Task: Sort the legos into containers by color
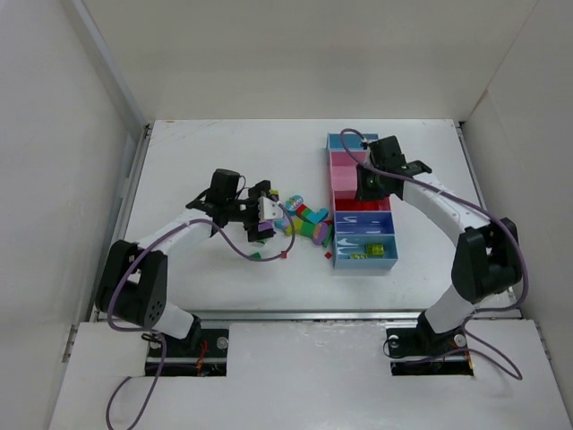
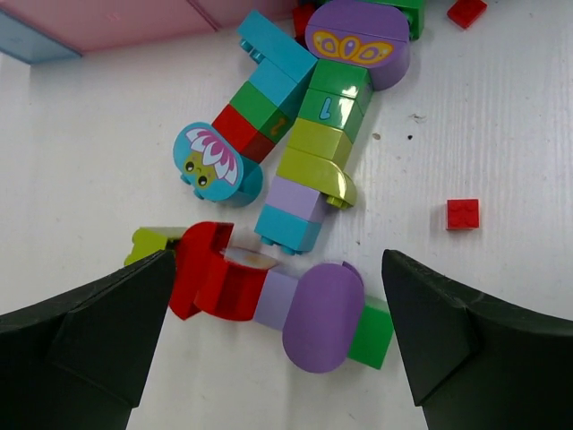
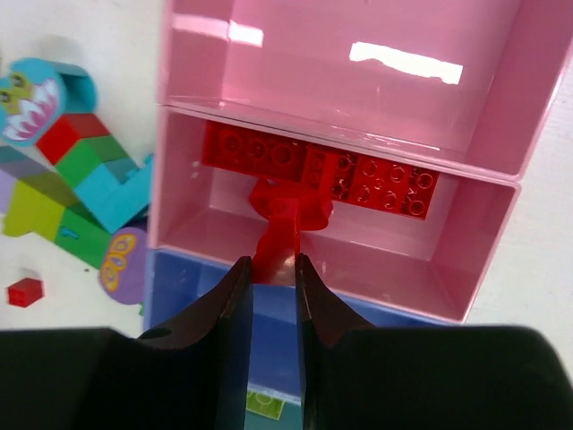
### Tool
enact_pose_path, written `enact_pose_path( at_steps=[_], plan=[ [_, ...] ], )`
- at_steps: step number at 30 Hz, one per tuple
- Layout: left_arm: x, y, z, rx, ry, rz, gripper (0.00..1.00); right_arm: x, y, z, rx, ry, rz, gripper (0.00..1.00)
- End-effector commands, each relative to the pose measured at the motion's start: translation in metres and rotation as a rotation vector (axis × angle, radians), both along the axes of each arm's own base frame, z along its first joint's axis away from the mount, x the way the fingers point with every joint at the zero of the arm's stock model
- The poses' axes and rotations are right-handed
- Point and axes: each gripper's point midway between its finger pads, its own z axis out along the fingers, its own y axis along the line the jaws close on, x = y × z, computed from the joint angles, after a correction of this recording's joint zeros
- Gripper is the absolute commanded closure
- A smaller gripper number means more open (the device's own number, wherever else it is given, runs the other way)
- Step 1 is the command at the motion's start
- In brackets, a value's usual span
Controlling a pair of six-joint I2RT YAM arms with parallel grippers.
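The containers (image 1: pixel 333 179) form one strip of joined bins at the right. My right gripper (image 3: pixel 274 269) (image 1: pixel 367 188) is shut on a thin red lego (image 3: pixel 279 228) that hangs into a pink bin (image 3: pixel 474 242), where flat red bricks (image 3: pixel 358 175) lie along the far wall. The pile of legos (image 1: pixel 304 224) lies on the table left of the strip. My left gripper (image 2: pixel 277 269) (image 1: pixel 264 215) hovers open over it. A red curved piece (image 2: pixel 215 273), a purple oval piece (image 2: pixel 324 315) and a green brick (image 2: pixel 372 333) lie between its fingers, none touching them.
A joined chain of teal, green, yellow-green and lilac bricks (image 2: pixel 313 152) and a round flower-face piece (image 2: pixel 209 159) lie just beyond the left fingers. A small red brick (image 2: pixel 463 214) sits alone. The nearest light blue bin holds a yellow-green brick (image 3: pixel 269 403). White walls enclose the table.
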Motion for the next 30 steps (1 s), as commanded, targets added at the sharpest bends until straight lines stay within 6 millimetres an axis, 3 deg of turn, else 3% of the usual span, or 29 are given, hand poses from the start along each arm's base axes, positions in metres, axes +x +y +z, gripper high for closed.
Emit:
enact_pose_path(
  at_steps=[1, 5, 8, 9, 14, 18, 20, 21, 23, 25, 30],
  plan=[
    [-0.002, -0.021, 0.007, -0.007, -0.036, -0.121, 0.01, 0.011, 0.002, -0.01, 0.027, 0.038, -0.011, 1.0],
    [-0.006, -0.031, -0.004, 0.027, 0.0, -0.185, 0.01, 0.011, 0.002, -0.029, 0.049, 0.106, -0.014, 0.96],
    [-0.014, -0.04, -0.019, 0.084, -0.017, -0.291, 0.01, 0.021, 0.0, -0.022, 0.049, 0.089, -0.017, 0.6],
    [-0.018, -0.042, -0.021, 0.112, -0.009, -0.324, 0.01, 0.022, -0.004, -0.025, 0.042, 0.095, -0.019, 0.43],
    [-0.03, -0.044, -0.03, 0.211, -0.054, -0.485, 0.01, 0.022, -0.004, 0.001, 0.046, 0.042, 0.014, 0.15],
    [-0.034, -0.047, -0.041, 0.304, -0.086, -0.558, 0.01, 0.019, -0.009, 0.025, 0.055, -0.012, 0.013, 0.13],
    [-0.038, -0.049, -0.049, 0.373, -0.114, -0.636, 0.08, 0.018, -0.01, 0.04, 0.057, -0.052, 0.024, 0.13],
    [-0.039, -0.05, -0.051, 0.395, -0.12, -0.663, 0.19, 0.015, -0.011, 0.043, 0.05, -0.056, 0.033, 0.13],
    [-0.043, -0.051, -0.057, 0.436, -0.104, -0.711, 0.28, 0.012, -0.015, 0.052, 0.038, -0.077, 0.035, 0.13],
    [-0.05, -0.054, -0.066, 0.469, -0.109, -0.787, 0.38, 0.004, -0.018, 0.049, 0.028, -0.066, 0.043, 0.13],
    [-0.074, -0.035, -0.069, 0.581, -0.024, -0.941, 0.49, -0.013, -0.027, 0.053, 0.0, -0.085, 0.054, 0.13]
  ],
)
